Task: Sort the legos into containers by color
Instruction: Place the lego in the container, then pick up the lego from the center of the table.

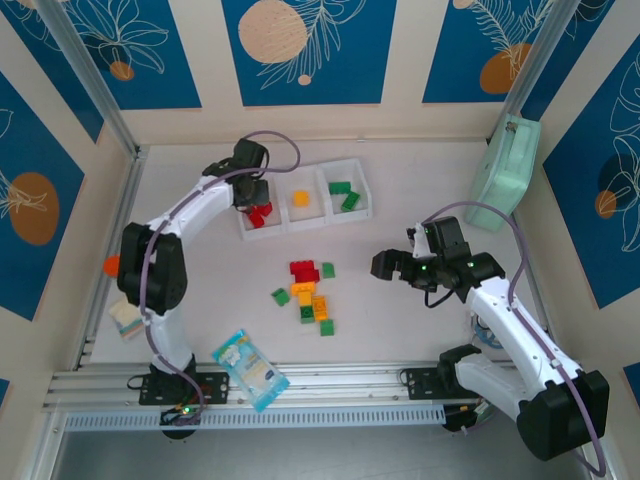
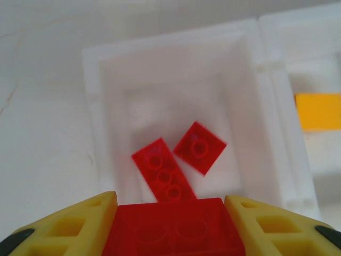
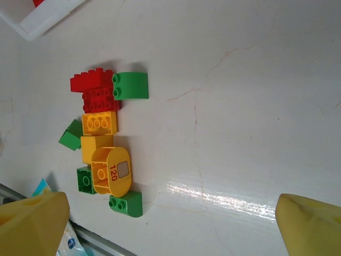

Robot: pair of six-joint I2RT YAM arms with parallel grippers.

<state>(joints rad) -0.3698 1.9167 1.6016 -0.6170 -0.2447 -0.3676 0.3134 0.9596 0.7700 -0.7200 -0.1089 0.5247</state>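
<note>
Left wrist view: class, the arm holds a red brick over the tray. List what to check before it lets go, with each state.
1. Left gripper shut on the red brick: ok.
2. Brick above the left compartment of the tray: ok.
3. Compartment has red only, two red bricks: ok.
4. Right gripper open, away from the tray: ok.
5. Drop height: cannot tell.

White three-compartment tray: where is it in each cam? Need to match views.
Top external: white tray upper centre, left gripper above its left-end compartment.
Left wrist: that compartment centre frame, seen from above; two red bricks inside.
Right wrist: one tray corner at the top-left edge.
Shared landmark: the red bricks in that end compartment, a red sliver in the right wrist view.
</note>
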